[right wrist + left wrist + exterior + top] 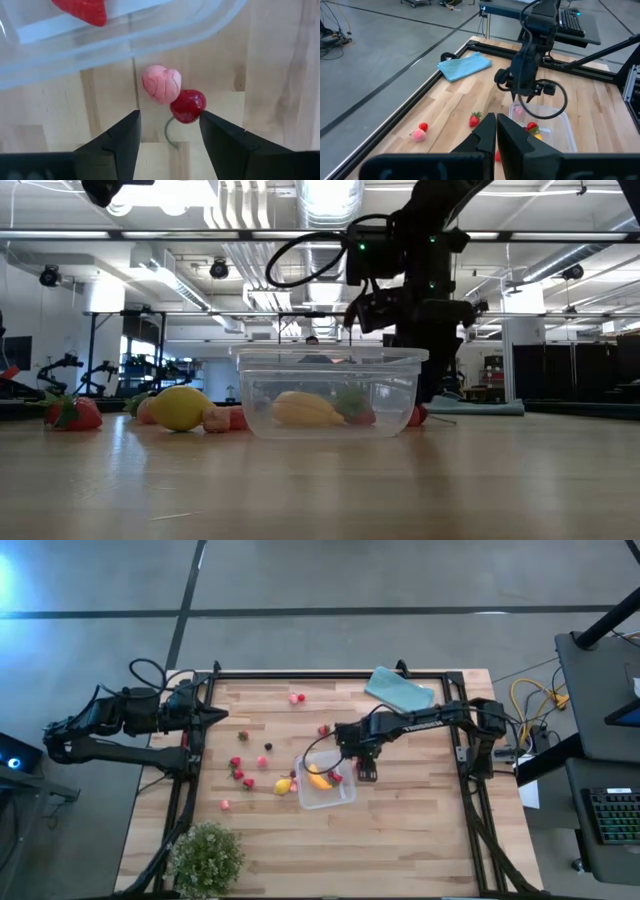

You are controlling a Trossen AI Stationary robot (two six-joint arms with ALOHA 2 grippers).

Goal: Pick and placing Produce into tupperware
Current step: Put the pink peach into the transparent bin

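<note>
Clear tupperware (pixel 326 789) sits mid-counter (pixel 400 840) from above, banana (pixel 318 780) inside; the right end effector (pixel 366 772) hangs just beside its far right corner, while the left end effector (pixel 212 716) waits at the counter's left edge. Low down, a lemon (pixel 180 407) lies beside the box. Left wrist: fingers (pixel 487 137) look pressed together. Right wrist: fingers (pixel 122 135) apart around a cherry (pixel 188 106) touching a pink piece (pixel 161 83), possibly a raspberry.

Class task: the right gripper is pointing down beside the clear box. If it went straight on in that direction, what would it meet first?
Most likely the red cherry, which lies between the open fingers of the right gripper, touching a pink piece just outside the tupperware. Below them is the table. Depth is uncertain.
</note>
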